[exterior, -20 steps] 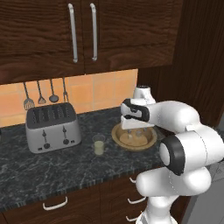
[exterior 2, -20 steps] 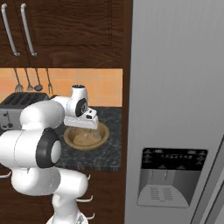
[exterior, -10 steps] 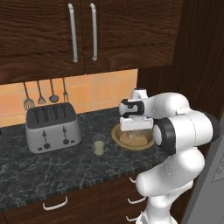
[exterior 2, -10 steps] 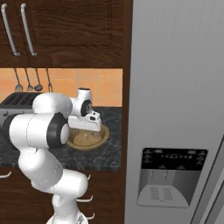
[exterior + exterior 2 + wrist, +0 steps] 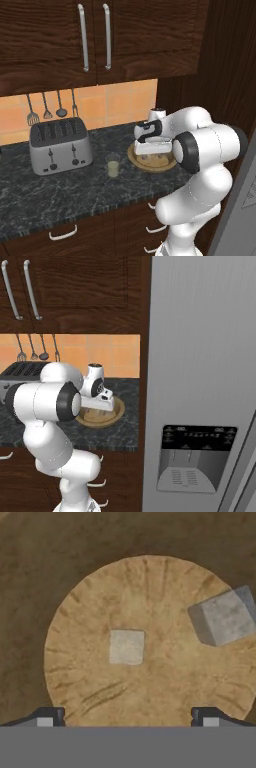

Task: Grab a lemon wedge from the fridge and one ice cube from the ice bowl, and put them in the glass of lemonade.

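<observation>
Tool (image 5: 128, 717) spread wide and empty above the ice bowl (image 5: 75, 677), touching neither ice cube (image 5: 126, 646).

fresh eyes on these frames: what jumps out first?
The white arm bends over the ice bowl on the dark counter, its end effector open just above two ice cubes on the bowl's floor. The steel toaster sits to the left, and the grey fridge towers at the right.
</observation>
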